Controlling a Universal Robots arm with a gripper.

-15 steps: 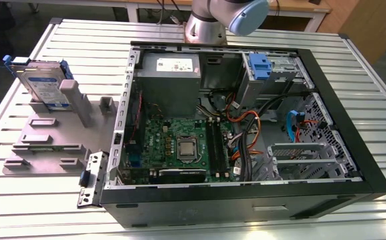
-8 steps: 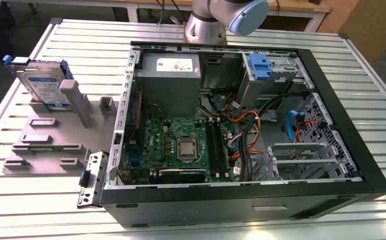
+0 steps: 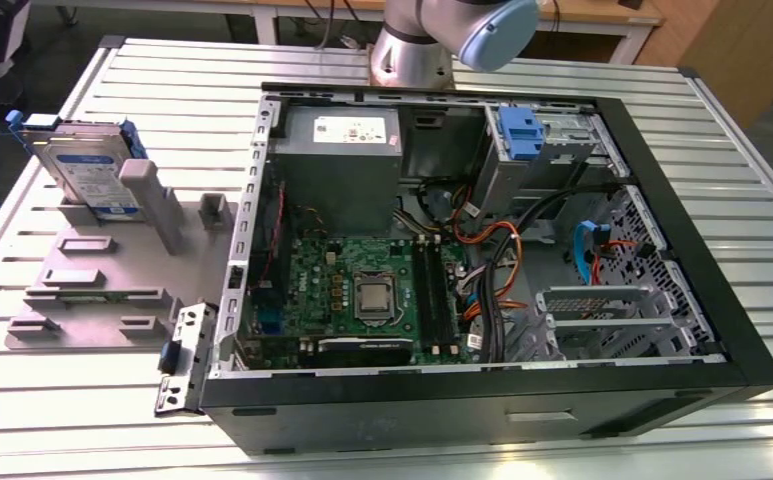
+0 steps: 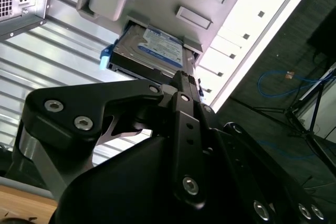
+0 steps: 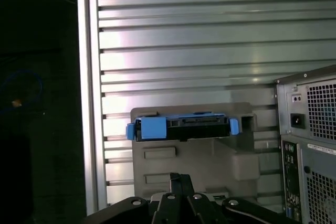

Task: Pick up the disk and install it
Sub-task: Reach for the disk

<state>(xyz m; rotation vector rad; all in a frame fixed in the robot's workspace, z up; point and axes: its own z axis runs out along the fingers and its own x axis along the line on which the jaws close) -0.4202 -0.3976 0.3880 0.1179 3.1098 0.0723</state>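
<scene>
The disk [image 3: 86, 165] stands on edge in the grey holder [image 3: 93, 290] on the worktop [image 3: 733, 150], beside the open case [image 3: 493, 400]. The tool [image 5: 181, 178] hangs apart from it, pressed together and empty. Descending unopened, it would likely strike the disk and topple it.

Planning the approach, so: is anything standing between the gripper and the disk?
Nothing visible does. In the first wrist view the disk stands on edge in its grey holder, and the gap between it and the gripper is free.
</scene>
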